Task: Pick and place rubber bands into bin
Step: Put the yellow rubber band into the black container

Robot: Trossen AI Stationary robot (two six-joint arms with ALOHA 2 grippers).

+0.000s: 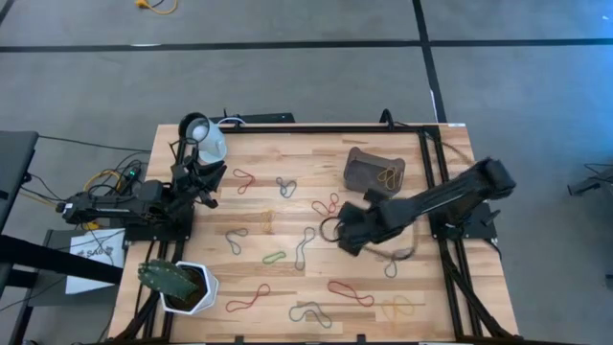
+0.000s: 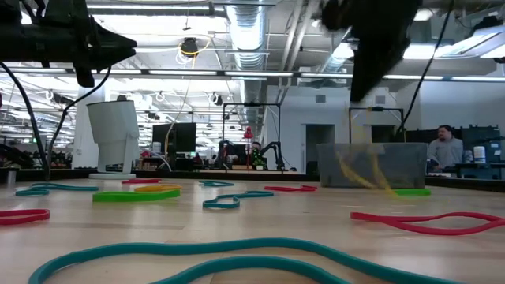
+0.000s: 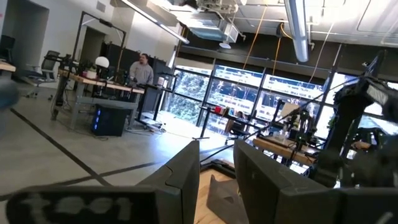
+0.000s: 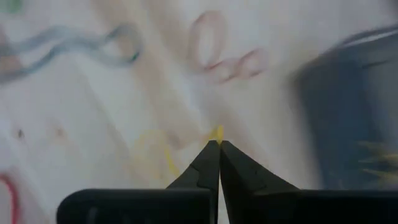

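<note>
Rubber bands (image 1: 247,299) lie scattered over the table (image 1: 259,216); the bin (image 1: 369,168) holds some. Right gripper (image 4: 219,144), near the bin, is pinched on a yellow band (image 4: 163,152); lift clear before traversing. Left gripper (image 3: 217,163) waits apart, parted.

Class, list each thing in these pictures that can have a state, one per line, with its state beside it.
Right gripper: shut on a yellow band, over the table.
Left gripper: open, raised at the table's left side, holding nothing.
Bin: open-topped, upright, yellow bands inside.
Red band: lying loose on the table.
Green band: lying loose on the table.
White lamp: upright on its base.
Plant pot: upright at the table's left edge.
</note>
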